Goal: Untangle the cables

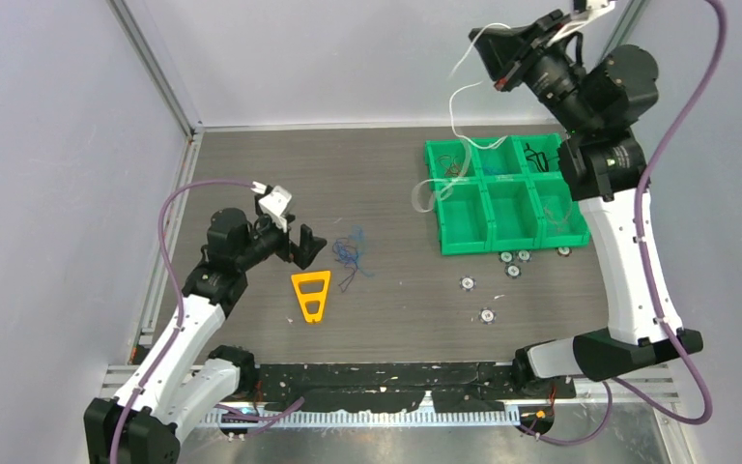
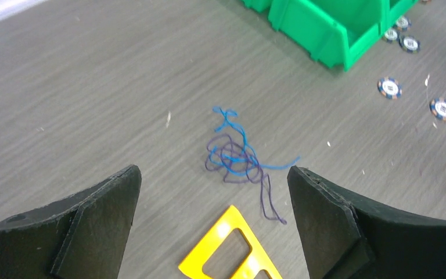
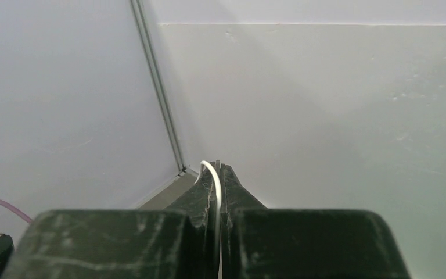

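Note:
A tangle of blue and purple cables (image 1: 351, 253) lies on the table; in the left wrist view the tangle (image 2: 239, 157) lies just ahead of the jaws. My left gripper (image 1: 299, 245) is open and empty, a little left of the tangle and above the table. My right gripper (image 1: 496, 58) is raised high at the back right, shut on a white cable (image 1: 461, 106) that hangs down into the green bin tray (image 1: 465, 244). In the right wrist view the white cable (image 3: 215, 180) is pinched between the closed fingers.
A yellow triangular frame (image 1: 311, 294) lies below the left gripper, also seen in the left wrist view (image 2: 230, 251). Several poker chips (image 1: 488, 315) lie in front of the green tray. More cables sit in the tray's back bins (image 1: 539, 155).

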You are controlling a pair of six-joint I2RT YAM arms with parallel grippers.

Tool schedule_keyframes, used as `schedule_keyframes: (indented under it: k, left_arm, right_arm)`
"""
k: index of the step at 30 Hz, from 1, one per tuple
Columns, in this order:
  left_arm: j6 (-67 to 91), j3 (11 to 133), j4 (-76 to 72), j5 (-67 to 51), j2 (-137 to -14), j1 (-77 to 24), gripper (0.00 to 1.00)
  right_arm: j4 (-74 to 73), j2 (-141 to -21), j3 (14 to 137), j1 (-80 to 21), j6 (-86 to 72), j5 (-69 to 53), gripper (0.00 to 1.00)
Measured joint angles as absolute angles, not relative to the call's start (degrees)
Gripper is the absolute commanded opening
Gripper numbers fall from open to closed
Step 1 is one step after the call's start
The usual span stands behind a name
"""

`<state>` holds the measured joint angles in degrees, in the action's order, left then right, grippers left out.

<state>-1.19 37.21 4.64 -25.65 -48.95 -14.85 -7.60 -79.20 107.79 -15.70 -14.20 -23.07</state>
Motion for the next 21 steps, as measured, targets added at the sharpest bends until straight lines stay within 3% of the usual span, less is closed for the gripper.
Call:
schedule_keyframes:
  k: [13, 21]
  left_arm:
    - [-0.8, 35.5, 8.2, -29.6, -48.5, -14.9, 1.00]
    - [1.3, 36.4, 8.6, -29.6, -48.6, -14.9, 1.00]
  right_arm:
    - [-15.4, -73.1, 110.3, 0.5, -12.8, -26.7, 0.05]
    - [-20.6, -68.8, 104.3, 5.5, -8.8, -26.4, 0.05]
